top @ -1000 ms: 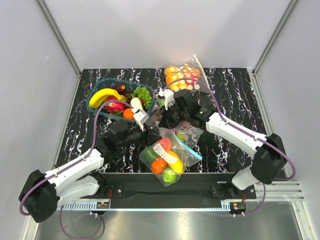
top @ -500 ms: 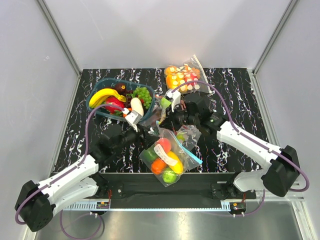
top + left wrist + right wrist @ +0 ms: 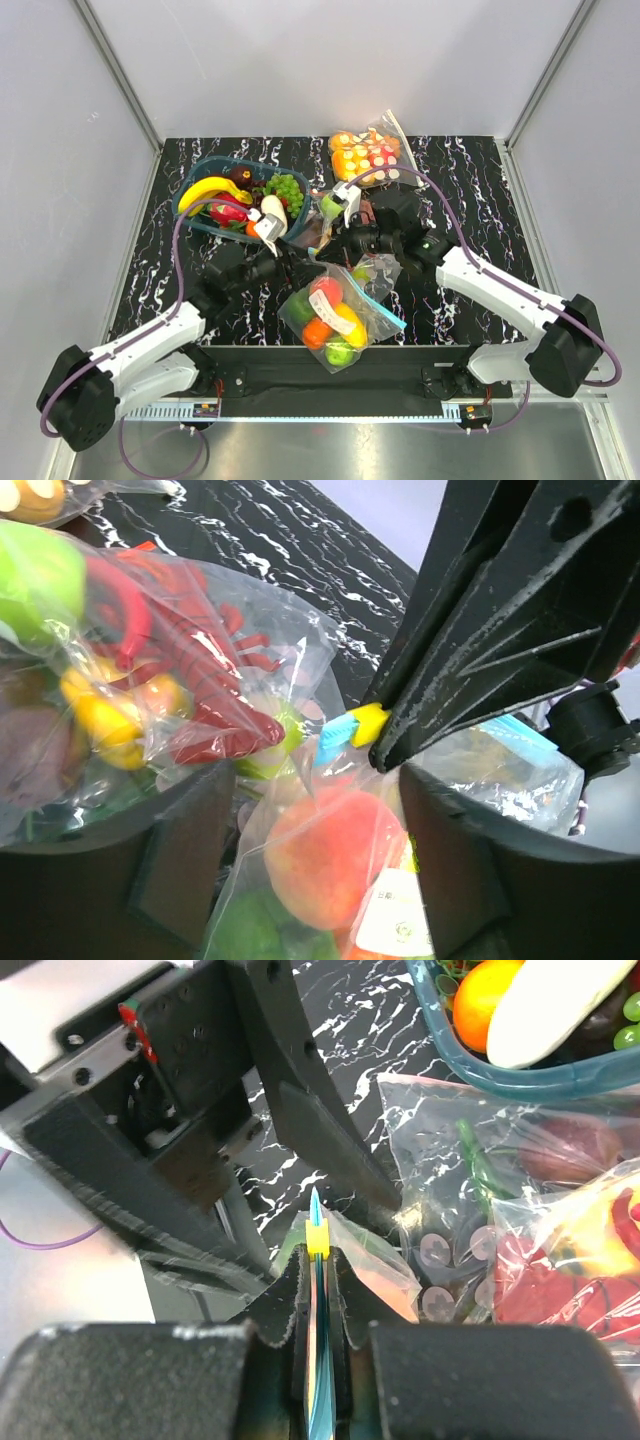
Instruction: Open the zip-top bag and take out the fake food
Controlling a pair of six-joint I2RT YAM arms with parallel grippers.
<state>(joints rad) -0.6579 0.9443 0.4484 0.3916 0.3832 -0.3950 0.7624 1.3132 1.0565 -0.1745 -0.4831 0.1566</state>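
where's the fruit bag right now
Top view: the bag is at the table's front edge, centre, its zipper pinched in the right jaws.

My left gripper point(image 3: 315, 815) stood open, the peach point(image 3: 320, 858) of the zip-top bag point(image 3: 495, 772) showing between its fingers. Just above the peach, the right gripper point(image 3: 388, 738) pinched the teal zipper strip point(image 3: 333, 744).
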